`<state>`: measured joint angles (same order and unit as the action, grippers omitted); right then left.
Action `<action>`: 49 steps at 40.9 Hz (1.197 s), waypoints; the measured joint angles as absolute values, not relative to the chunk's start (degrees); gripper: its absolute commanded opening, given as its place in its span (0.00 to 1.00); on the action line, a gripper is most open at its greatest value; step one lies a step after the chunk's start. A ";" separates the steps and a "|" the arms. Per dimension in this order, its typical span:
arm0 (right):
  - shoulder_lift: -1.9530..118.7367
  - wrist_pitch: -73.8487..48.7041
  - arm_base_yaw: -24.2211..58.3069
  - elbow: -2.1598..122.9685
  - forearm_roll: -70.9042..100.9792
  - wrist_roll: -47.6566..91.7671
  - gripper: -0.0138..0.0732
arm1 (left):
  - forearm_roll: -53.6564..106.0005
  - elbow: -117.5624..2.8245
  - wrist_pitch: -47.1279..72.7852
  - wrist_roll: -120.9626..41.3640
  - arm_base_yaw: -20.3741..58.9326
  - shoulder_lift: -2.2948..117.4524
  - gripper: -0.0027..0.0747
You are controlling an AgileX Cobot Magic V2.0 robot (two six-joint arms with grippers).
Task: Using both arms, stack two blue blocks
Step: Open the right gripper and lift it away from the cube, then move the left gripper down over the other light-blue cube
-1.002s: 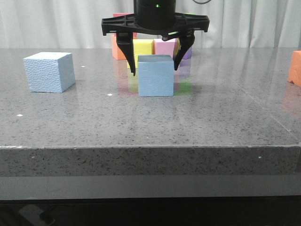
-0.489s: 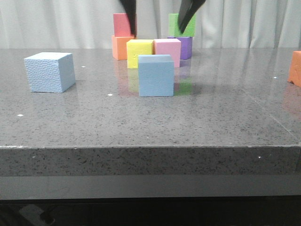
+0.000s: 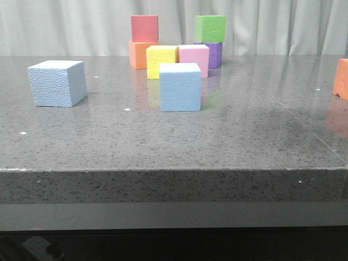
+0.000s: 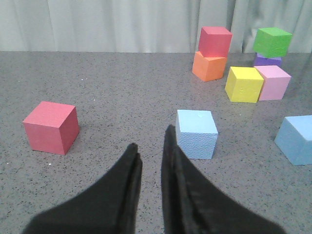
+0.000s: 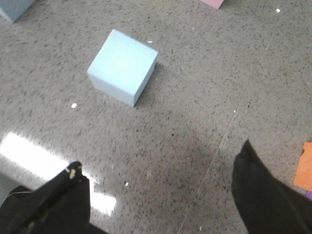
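Both blue blocks sat apart on the table [image 3: 174, 141]: rough block [image 3: 57, 82] left, smooth block [image 3: 180, 86] centre. Left gripper [image 4: 151, 161] nearly closed, empty; right gripper [image 5: 161, 190] wide open, empty, fingertips in view.

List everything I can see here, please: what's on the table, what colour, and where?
Blue blocks: 2, pale blue; rough one at left, smooth one mid-table, apart.
Red blocks: 2; one on the orange block at the back, one alone, seen only by the left wrist camera.
Orange blocks: 2; one at back, one at right edge.
Yellow block: 1, back.
Pink block: 1, beside yellow.
Green block: 1, on purple.
Purple blocks: 2; one at back, one by the orange block at right, partly seen by the right wrist camera.
Table: 1, grey speckled.
Left pincer: black, nearly closed, empty.
Right pincer: black, open, empty.
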<state>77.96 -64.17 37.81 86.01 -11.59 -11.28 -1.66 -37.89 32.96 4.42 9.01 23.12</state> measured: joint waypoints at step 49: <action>40.36 -34.65 37.81 41.30 -9.53 -11.06 0.85 | -1.66 -37.89 32.47 4.42 9.01 23.12 0.18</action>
<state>40.36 -34.65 37.81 41.30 -9.53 -11.06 -1.66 -37.89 32.47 4.42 9.01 23.12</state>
